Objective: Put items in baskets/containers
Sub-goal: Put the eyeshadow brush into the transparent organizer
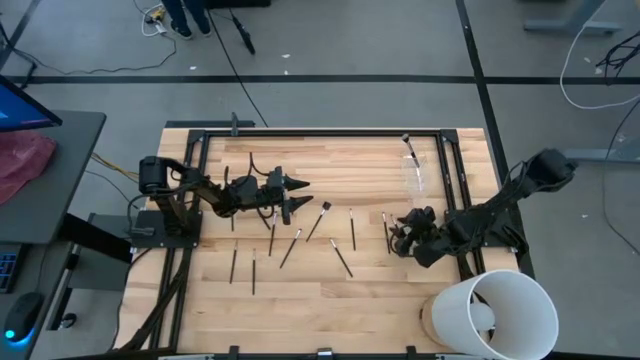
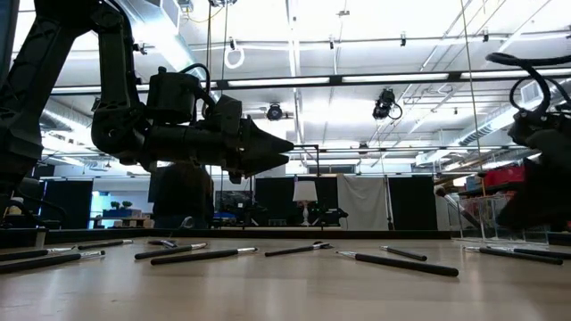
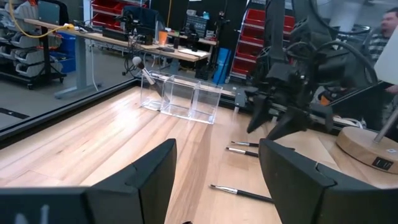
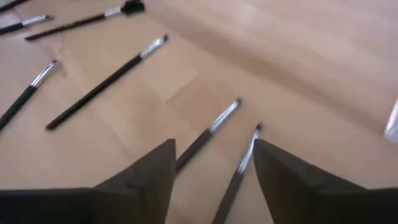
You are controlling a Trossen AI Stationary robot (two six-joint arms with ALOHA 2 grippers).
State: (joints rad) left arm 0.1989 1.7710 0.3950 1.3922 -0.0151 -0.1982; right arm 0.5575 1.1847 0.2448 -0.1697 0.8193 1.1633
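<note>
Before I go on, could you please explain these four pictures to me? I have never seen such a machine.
It is a robot with two dark arms at a wooden table. One picture looks down from above, one looks level across the table, and two come from cameras on the wrists. The left hand hangs open above the table, holding nothing. The right hand is open, low over two makeup brushes. More brushes lie scattered. A clear container with one brush stands at the far edge, a white lamp at the near corner.

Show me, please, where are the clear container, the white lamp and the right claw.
Clear container (image 1: pixel 415 172), high view, on its see-through wall.
White lamp (image 1: pixel 535 300), high view, on its rim.
Right claw (image 4: pixel 211 174), right wrist view, midway between its open fingertips.
</note>
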